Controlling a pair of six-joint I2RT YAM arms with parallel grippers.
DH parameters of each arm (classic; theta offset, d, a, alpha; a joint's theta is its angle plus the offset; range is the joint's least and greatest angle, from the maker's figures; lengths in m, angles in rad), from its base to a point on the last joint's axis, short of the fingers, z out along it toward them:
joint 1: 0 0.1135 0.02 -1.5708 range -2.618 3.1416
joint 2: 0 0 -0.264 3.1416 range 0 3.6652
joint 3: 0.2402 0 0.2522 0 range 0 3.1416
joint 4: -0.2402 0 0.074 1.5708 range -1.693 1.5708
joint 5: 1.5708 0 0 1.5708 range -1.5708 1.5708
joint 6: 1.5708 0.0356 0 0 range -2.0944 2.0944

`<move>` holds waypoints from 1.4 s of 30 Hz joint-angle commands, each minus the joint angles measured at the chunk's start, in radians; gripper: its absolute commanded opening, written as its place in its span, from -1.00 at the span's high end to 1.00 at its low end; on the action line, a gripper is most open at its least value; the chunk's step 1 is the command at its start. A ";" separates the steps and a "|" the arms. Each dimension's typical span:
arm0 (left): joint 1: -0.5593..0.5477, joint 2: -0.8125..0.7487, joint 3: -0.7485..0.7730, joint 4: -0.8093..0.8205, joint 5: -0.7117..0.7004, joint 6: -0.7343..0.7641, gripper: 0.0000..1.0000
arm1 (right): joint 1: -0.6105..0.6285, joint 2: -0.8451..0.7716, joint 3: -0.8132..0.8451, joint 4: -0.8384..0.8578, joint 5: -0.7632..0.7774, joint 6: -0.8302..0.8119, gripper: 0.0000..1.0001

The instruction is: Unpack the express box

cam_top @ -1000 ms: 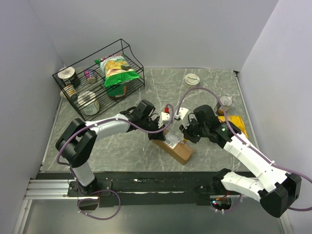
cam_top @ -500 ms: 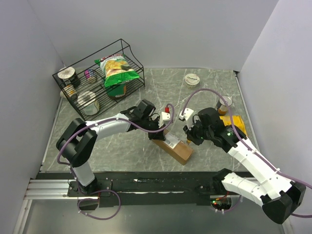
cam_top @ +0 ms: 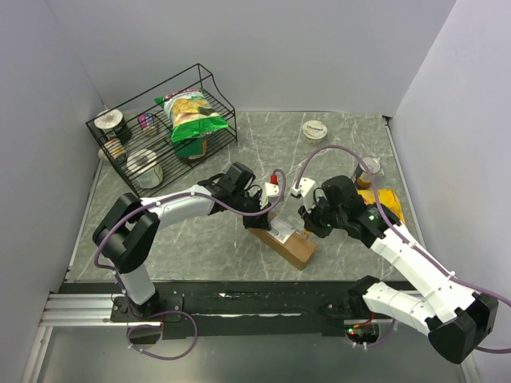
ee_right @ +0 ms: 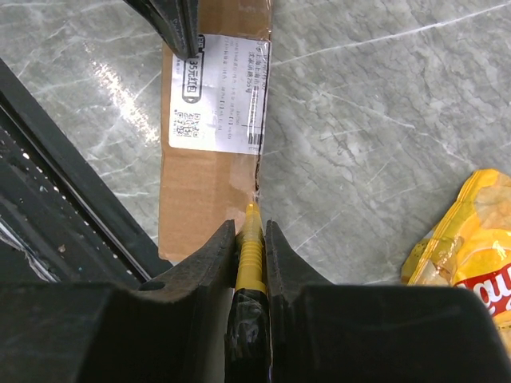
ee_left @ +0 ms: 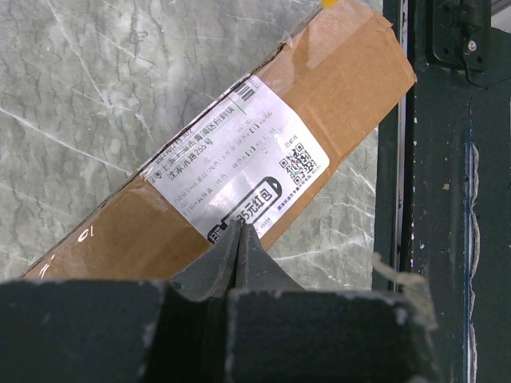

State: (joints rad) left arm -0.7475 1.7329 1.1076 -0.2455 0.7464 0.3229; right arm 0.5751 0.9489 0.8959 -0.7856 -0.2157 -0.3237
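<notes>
**Tool tip at the box's edge, box pinned from above**

The express box (cam_top: 283,237) lies flat on the marble-patterned surface (cam_top: 200,239), label face up. Its long axis runs on a diagonal, one end close by the dark rail (ee_left: 447,199) where the arms are mounted and the other end pointing away into the surface.

The left end effector (ee_left: 241,239) is fully closed and holds nothing. Its joined tips come down onto the shipping label (ee_left: 239,171) near the box's middle, which looks like a hold-down.

The right end effector (ee_right: 250,231) is clamped on a slim yellow tool (ee_right: 251,247), probably a cutter. The tool's tip meets the box's long edge just beside the label, where a strip of clear tape (ee_right: 239,171) crosses the top face. Seen from the right wrist, the box's length runs straight ahead of the tool, so a cut would travel along that axis. Both arms are at the box, and the right one carries the working tool.

A yellow chip bag (ee_right: 471,239) lies beside the box on the right arm's side, apart from it. A wire rack (cam_top: 160,128) with cans and a green bag stands well beyond the box's far end. Plain pale walls close in the surface on three sides.
</notes>
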 commanded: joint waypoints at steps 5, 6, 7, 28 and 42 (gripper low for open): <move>-0.007 0.090 -0.038 -0.107 -0.137 0.019 0.98 | -0.004 0.001 0.021 0.031 -0.021 0.020 1.00; -0.009 0.091 -0.038 -0.107 -0.137 0.019 0.98 | -0.004 0.002 0.020 0.031 -0.022 0.018 1.00; -0.009 0.093 -0.037 -0.106 -0.136 0.019 0.98 | -0.004 0.007 0.017 0.031 -0.022 0.018 1.00; -0.012 0.105 -0.031 -0.110 -0.133 0.011 0.98 | -0.004 0.047 -0.074 0.108 -0.011 0.009 1.00; -0.015 0.114 -0.025 -0.118 -0.128 0.012 0.98 | -0.004 0.165 -0.020 0.212 0.002 0.042 1.00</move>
State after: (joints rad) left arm -0.7448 1.7523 1.1282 -0.2600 0.7578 0.3080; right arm 0.5751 1.1095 0.8558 -0.6281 -0.2192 -0.2844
